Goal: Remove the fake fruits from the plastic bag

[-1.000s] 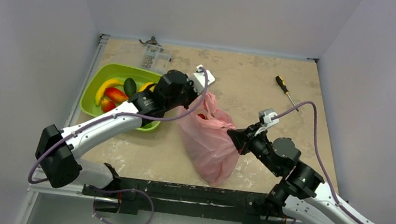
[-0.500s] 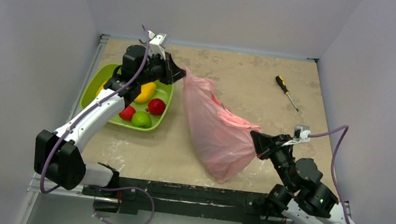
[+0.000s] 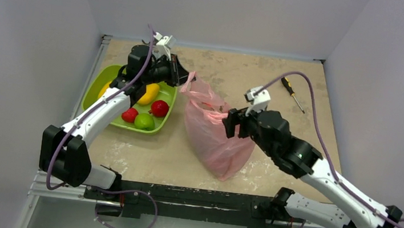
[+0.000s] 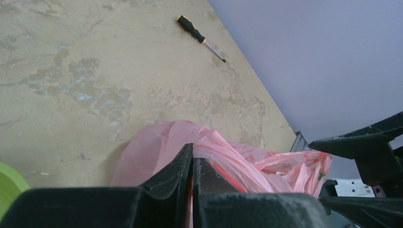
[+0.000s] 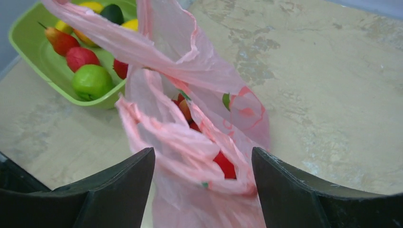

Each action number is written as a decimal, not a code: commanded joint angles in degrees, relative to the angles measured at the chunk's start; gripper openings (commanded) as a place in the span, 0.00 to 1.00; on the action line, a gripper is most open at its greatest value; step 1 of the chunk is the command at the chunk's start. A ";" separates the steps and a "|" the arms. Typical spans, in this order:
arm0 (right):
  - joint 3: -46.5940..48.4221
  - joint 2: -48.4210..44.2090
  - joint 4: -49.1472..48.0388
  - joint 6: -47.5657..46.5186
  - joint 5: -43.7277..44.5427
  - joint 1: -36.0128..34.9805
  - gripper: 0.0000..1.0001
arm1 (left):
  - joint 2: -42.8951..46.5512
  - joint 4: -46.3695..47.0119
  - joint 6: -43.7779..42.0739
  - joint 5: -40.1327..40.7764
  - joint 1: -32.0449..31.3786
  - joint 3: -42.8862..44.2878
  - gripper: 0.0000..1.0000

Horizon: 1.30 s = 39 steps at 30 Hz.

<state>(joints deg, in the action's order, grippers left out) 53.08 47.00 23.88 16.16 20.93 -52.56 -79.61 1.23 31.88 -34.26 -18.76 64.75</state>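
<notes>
The pink plastic bag (image 3: 214,135) slumps in the middle of the table with its mouth up. My left gripper (image 3: 184,78) is shut on the bag's top left edge (image 4: 223,147) and holds it up. Over the bag's right side, my right gripper (image 3: 230,124) is open, with a finger on each side of the crumpled mouth (image 5: 190,142) and gripping nothing. Through that mouth I see a red fake fruit (image 5: 225,166) and an orange-red one (image 5: 185,109) inside. More fake fruits lie in the lime-green tray (image 3: 95,82): a yellow one (image 3: 150,92), a red one (image 3: 159,108) and a green one (image 3: 144,121).
A screwdriver (image 3: 291,92) with a black and yellow handle lies at the back right of the table. The tray stands left of the bag, under my left arm. Grey walls close in the table on three sides.
My right gripper has let go of the bag, opened, and swung up and left over its mouth. The bag has gone slack and slumped. My left gripper has barely moved.
</notes>
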 commanded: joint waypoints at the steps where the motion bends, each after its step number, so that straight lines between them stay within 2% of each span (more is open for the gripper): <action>1: 8.91 11.32 5.67 -9.28 3.10 -0.74 0.75 | -0.26 3.07 1.22 -2.56 0.14 2.13 0.00; 5: 13.98 19.33 6.93 -14.51 4.98 -3.42 0.77 | -0.26 2.77 0.95 -2.47 -0.04 2.10 0.00; 10: 15.48 23.23 5.53 -19.74 8.83 -8.53 0.79 | -0.34 2.49 0.86 -2.39 -0.10 2.18 0.00; 13: 16.76 24.35 5.64 -21.43 7.60 -9.94 0.80 | -0.45 2.30 0.88 -2.39 -0.13 2.30 0.00; 17: 17.57 27.56 9.46 -23.69 9.61 -13.80 0.80 | -0.42 2.28 0.86 -2.39 -0.13 2.31 0.00; 22: 15.80 29.73 9.35 -24.14 20.94 -15.65 0.82 | -0.41 2.14 0.87 -2.47 -0.13 2.39 0.00; 25: 16.00 31.52 8.86 -20.73 34.22 -15.68 0.80 | -0.50 2.13 0.87 -2.39 -0.13 2.40 0.00; 27: 16.37 31.17 7.63 -19.76 35.86 -15.66 0.70 | -0.52 2.09 0.90 -2.38 -0.08 2.40 0.00; 29: 15.69 29.32 4.05 -19.28 34.49 -15.68 0.53 | -0.50 1.90 0.73 -2.22 -0.08 2.40 0.00; 30: 14.82 28.04 1.82 -19.31 33.69 -15.66 0.39 | -0.46 1.66 0.67 -2.09 -0.13 2.44 0.00; 32: 12.37 25.67 -3.04 -18.72 36.31 -15.59 0.02 | -0.42 0.90 0.62 -1.62 -0.12 2.69 0.00; 36: 9.63 18.14 -7.14 -10.54 38.07 -13.93 0.00 | -1.08 -4.80 3.08 -0.37 -0.10 4.56 0.00; 39: 5.50 9.94 -14.13 -8.29 32.39 -11.08 0.00 | -2.89 -8.11 8.02 -1.14 -0.10 6.31 0.00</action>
<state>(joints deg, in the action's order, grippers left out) 61.69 66.30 20.93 1.56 54.48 -66.67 -80.55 -2.81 34.04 -35.14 -18.79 67.02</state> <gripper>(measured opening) 0.007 0.006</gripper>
